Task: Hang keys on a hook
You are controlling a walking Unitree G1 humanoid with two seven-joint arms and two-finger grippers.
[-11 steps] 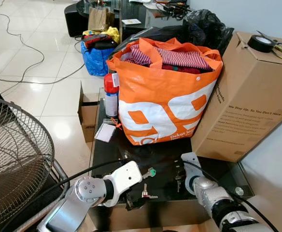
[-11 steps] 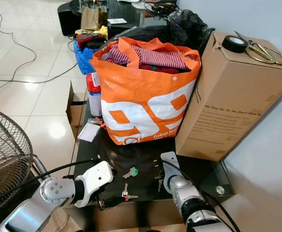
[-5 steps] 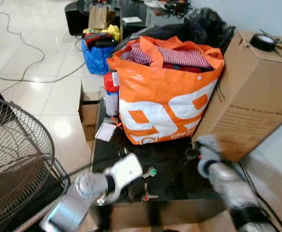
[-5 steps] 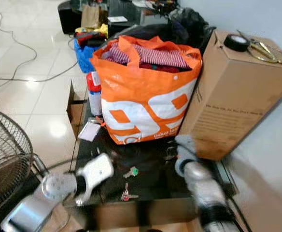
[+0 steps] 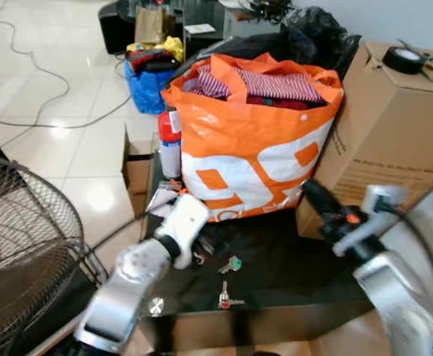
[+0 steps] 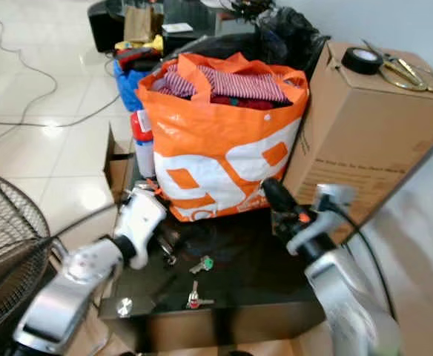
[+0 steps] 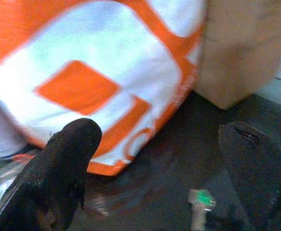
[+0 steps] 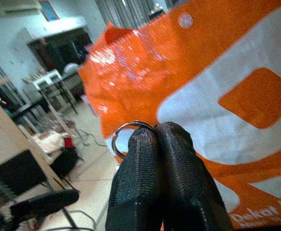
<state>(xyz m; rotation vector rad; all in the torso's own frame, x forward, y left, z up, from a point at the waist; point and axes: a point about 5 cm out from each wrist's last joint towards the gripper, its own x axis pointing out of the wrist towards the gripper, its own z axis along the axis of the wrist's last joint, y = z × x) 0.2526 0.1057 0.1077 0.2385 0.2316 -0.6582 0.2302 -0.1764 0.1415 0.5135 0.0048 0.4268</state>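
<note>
My right gripper [image 8: 155, 137] is shut on a metal key ring [image 8: 127, 129], whose loop sticks out above the pressed fingertips. It is raised above the black table [image 5: 298, 271], right in front of the orange bag [image 5: 253, 141], and its black fingers [image 5: 314, 196] point up and to the left. Loose keys lie on the table, among them one with a green cap [image 5: 233, 262] and one with a red cap [image 5: 224, 299]. My left gripper [image 7: 159, 159] is open and raised over the table by the bag's left corner. The green-capped key [image 7: 200, 199] lies below its fingers.
A big cardboard box [image 5: 394, 141] carrying a tape roll [image 5: 403, 61] stands right of the bag. A spray can [image 5: 170, 148] and a white tag [image 5: 161, 200] sit at the bag's left. A wire fan [image 5: 24, 252] is close on my left, with cables on the tiled floor.
My right arm has lifted off the table and swung up in front of the bag. The left gripper has moved from the table's front edge towards the bag. Both arms are blurred.
</note>
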